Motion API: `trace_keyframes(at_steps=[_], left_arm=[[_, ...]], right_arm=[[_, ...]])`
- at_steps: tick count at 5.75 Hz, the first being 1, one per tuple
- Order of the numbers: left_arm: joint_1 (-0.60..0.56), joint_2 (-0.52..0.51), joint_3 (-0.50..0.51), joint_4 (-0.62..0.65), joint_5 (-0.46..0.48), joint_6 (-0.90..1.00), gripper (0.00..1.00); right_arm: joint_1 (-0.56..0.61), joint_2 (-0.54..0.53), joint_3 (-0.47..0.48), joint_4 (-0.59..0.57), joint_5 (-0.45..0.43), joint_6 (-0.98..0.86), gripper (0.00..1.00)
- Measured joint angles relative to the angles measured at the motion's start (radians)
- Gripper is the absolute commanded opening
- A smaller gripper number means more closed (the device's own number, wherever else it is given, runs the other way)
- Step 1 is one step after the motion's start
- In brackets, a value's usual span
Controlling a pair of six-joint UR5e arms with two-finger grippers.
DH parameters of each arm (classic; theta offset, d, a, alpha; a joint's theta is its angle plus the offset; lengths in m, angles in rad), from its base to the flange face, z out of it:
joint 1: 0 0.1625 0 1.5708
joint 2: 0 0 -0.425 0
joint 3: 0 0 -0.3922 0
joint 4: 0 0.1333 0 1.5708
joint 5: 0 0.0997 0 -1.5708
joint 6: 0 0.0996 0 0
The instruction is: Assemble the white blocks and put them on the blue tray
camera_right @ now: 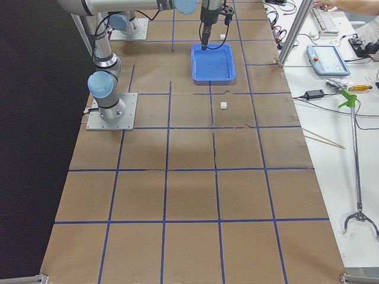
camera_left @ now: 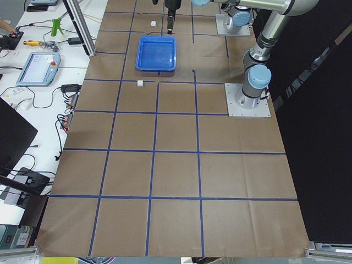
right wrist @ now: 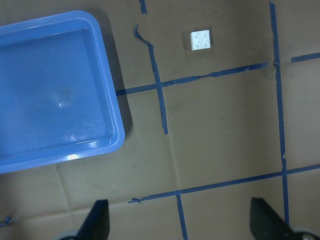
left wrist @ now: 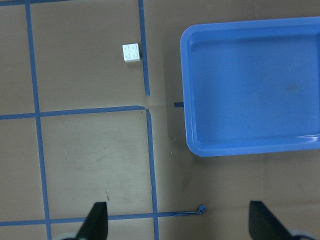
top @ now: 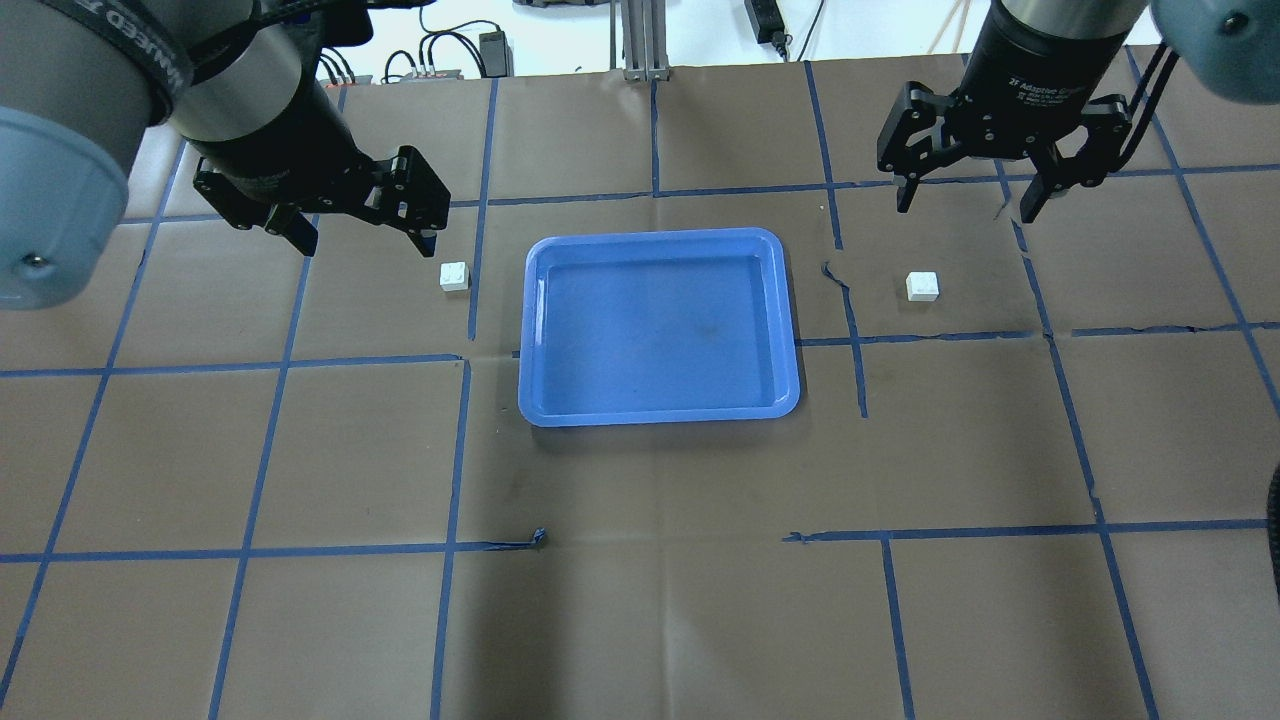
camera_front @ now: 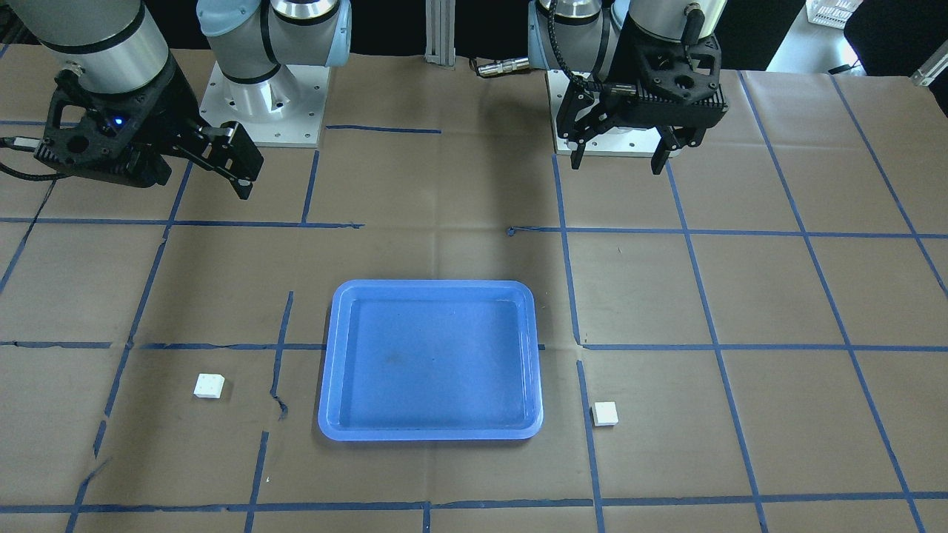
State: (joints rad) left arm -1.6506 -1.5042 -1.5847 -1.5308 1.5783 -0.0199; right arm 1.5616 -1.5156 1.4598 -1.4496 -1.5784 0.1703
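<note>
Left claw (top: 362, 230), right claw (top: 966, 208): wide open, empty. Risk: off-centre pinch skidding tiny white studded plastic bricks (top: 454, 276) (top: 922, 286), possibly against shallow blue plastic tray (top: 660, 330).

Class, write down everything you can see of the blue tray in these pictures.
The blue tray is a shallow rectangle of glossy blue plastic with rounded corners and a raised rim. It lies flat on the brown table, open side up and empty, its floor faintly scuffed. One white block lies beyond one short side, another white block beyond the other; neither touches it.
</note>
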Motion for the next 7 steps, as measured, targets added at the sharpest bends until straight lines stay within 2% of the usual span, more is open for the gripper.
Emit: trace_keyframes(at_steps=[5,6,7], left_arm=[[0.023,-0.008,-0.013,0.004,0.006,0.014,0.99],[0.073,-0.059,-0.011,0.011,0.010,0.011,0.99],[0.128,-0.146,-0.005,0.061,0.004,0.010,0.99]], right_arm=[[0.000,0.005,-0.003,0.000,0.001,0.000,1.00],[0.000,0.008,-0.008,0.000,0.000,-0.010,1.00],[0.000,0.012,-0.010,0.000,-0.001,-0.096,1.00]])
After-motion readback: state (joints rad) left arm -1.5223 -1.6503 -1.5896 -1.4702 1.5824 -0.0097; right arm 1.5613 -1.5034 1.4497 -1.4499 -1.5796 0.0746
